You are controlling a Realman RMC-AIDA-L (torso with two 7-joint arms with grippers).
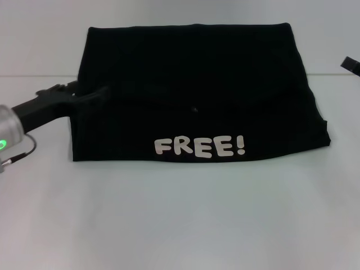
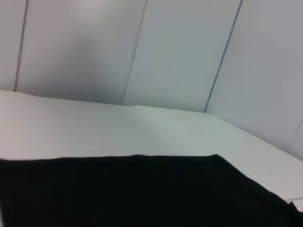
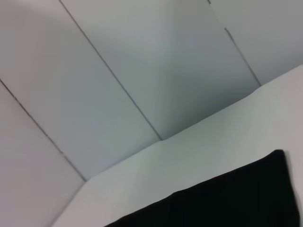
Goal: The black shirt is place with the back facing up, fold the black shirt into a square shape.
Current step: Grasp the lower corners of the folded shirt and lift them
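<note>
The black shirt (image 1: 197, 84) lies folded on the white table (image 1: 180, 219), in a wide shape. A flap with the white "FREE!" print (image 1: 200, 146) faces up along its near edge. My left gripper (image 1: 90, 94) reaches in from the left and moves above the shirt's left edge, black against black fabric. Only a small black part of my right gripper (image 1: 352, 64) shows at the far right, clear of the shirt. The left wrist view shows a shirt (image 2: 142, 194) edge close below it. The right wrist view shows a shirt (image 3: 227, 203) corner.
The table runs back to a pale panelled wall (image 2: 165, 47). Bare tabletop lies in front of the shirt and on both sides. A thin cable (image 1: 22, 153) hangs by my left arm.
</note>
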